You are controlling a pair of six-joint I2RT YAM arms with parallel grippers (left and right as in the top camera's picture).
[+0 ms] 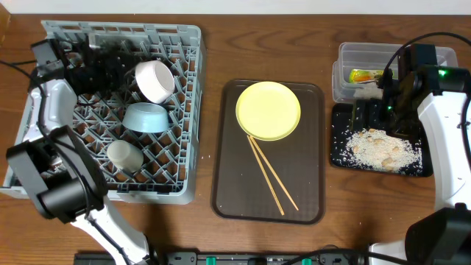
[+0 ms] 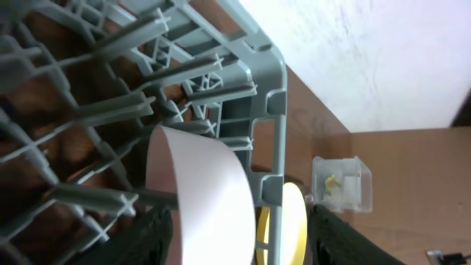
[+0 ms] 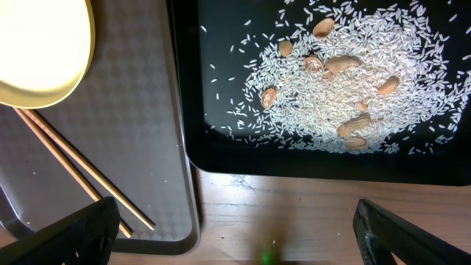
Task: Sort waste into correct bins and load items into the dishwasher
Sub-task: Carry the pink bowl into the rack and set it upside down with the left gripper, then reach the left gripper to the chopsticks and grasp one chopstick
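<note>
The grey dish rack (image 1: 188,110) holds a white bowl (image 1: 154,79) on its side, a light blue bowl (image 1: 147,116) and a small white cup (image 1: 124,154). My left gripper (image 1: 118,70) is inside the rack, open, with the white bowl (image 2: 195,191) between its fingers (image 2: 235,246). The yellow plate (image 1: 268,110) and two chopsticks (image 1: 271,175) lie on the brown tray (image 1: 228,184). My right gripper (image 1: 381,110) hangs open and empty (image 3: 235,243) over the black tray (image 1: 338,147), which holds rice crumbs (image 3: 346,81). The clear tub (image 1: 346,55) holds the yellow-green wrapper (image 1: 363,75).
The rack's pegs and corner wall (image 2: 272,96) stand close around my left gripper. Cables run along my right and left arms. Bare wood lies between the brown tray and the black tray (image 3: 294,206).
</note>
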